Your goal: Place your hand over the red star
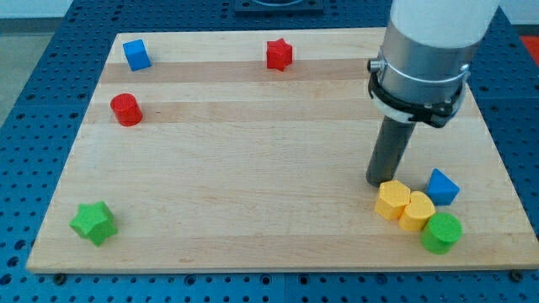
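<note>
Green cylinder [441, 232] whole, arm cropped

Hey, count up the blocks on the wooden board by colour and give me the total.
Red: 2, the red star and the red cylinder
Blue: 2, the blue cube and the blue block
Yellow: 2, the yellow block and the yellow heart
Green: 2, the green star and the green cylinder
Total: 8

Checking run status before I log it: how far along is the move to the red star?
Done: nothing visible yet. In hand: my tip sits at the view's lower right, just above-left of the yellow block, near the blue block and green cylinder. Left: cross the board to the red star at the view's top, untouched.
</note>
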`<move>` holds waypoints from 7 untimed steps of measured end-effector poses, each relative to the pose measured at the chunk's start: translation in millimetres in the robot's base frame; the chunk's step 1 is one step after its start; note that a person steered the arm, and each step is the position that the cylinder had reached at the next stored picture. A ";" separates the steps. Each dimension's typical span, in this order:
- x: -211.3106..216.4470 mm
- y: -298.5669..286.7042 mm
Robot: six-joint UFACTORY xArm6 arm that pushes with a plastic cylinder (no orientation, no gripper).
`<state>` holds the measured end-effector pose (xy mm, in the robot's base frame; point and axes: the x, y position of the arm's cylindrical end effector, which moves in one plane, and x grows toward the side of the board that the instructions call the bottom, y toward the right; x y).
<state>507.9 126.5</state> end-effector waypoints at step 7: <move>-263.1 -81.6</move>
<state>244.7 44.9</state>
